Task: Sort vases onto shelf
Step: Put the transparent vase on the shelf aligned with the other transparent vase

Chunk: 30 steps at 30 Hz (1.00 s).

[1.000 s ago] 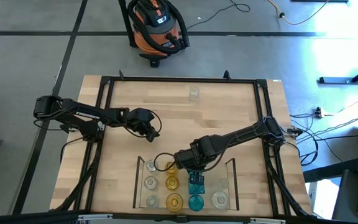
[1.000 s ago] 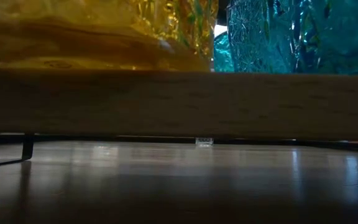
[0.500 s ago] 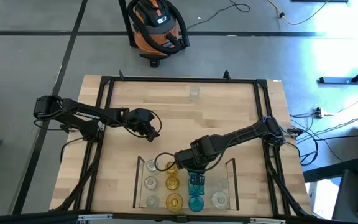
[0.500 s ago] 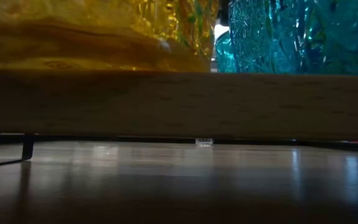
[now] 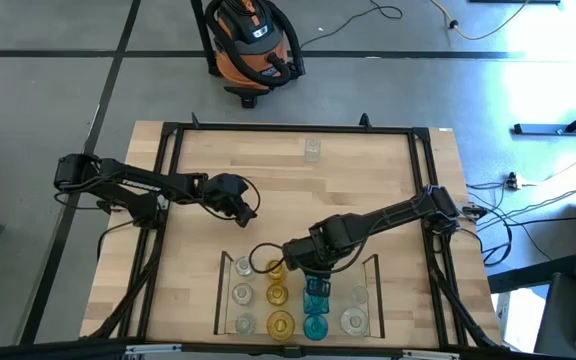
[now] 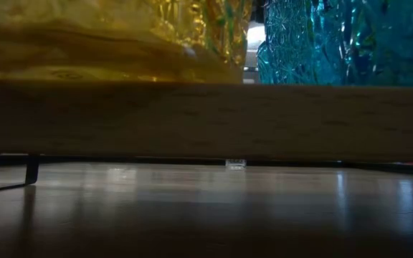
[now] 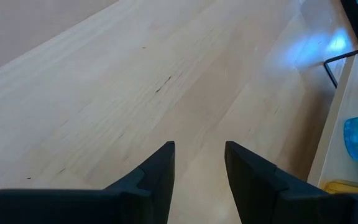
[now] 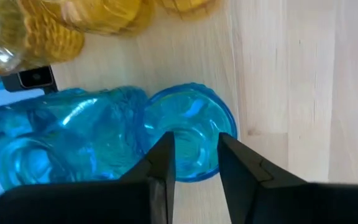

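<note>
Filling steadily, the shelf (image 5: 371, 268) holds most vases; right gripper (image 5: 313, 275), fingers slightly apart, straddles a teal vase (image 8: 191, 130); one clear vase (image 5: 312, 151) waits near the table's far edge; left gripper (image 5: 249, 209) idles, fingers apart.

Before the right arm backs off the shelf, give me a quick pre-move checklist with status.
1. Right end effector released: ok, its fingers stand a little apart, either side of the rim of a teal vase, not clamped on it.
2. That teal vase seated on the shelf: ok, it stands on the wood between the rails, in the teal column.
3. Clearance to the next vase: not ok, a second teal vase sits right against it.
4. Amber vases out of the way: ok, they are in the column beside.
5. Left end effector clear: ok, open over bare table, away from the shelf.
6. Vases left to sort: not ok, one clear vase stands at the far edge.
</note>
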Available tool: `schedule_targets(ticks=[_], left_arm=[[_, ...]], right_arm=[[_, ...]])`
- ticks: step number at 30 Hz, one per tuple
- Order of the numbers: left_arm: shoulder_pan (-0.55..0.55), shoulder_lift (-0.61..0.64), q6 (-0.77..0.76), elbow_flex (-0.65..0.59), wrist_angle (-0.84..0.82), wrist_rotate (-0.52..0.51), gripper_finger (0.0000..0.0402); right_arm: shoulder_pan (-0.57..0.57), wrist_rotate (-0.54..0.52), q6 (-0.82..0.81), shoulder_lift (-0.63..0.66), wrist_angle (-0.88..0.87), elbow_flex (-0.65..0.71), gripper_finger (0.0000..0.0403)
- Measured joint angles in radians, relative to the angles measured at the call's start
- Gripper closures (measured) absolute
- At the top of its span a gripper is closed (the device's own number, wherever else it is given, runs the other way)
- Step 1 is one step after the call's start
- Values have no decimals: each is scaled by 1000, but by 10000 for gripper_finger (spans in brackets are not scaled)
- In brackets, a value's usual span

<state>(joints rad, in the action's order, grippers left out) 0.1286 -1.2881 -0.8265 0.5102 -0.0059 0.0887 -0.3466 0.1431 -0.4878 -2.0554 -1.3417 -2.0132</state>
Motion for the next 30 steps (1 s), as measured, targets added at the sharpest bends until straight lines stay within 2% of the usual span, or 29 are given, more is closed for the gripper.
schedule_targets(ticks=[7, 10, 13, 18, 20, 24, 30], left_arm=[[0, 0, 0, 0, 0, -1, 269], [0, 0, 0, 0, -1, -1, 269], [0, 0, -1, 0, 0, 2, 269], [0, 0, -5, 0, -1, 37, 269], [0, 0, -5, 0, -1, 59, 269], [0, 0, -8, 0, -1, 79, 269], [-1, 0, -4, 0, -1, 83, 269]], right_arm=[[2, -26, -2, 1, -7, -49, 315], [19, -126, 14, 1, -23, -109, 315], [58, -274, 24, 1, -3, -160, 315], [176, -514, 128, 4, 67, -169, 315], [241, -568, 164, 7, 80, -169, 315], [408, -546, 182, 8, 131, -169, 315], [669, -308, 115, 8, 254, -135, 315]])
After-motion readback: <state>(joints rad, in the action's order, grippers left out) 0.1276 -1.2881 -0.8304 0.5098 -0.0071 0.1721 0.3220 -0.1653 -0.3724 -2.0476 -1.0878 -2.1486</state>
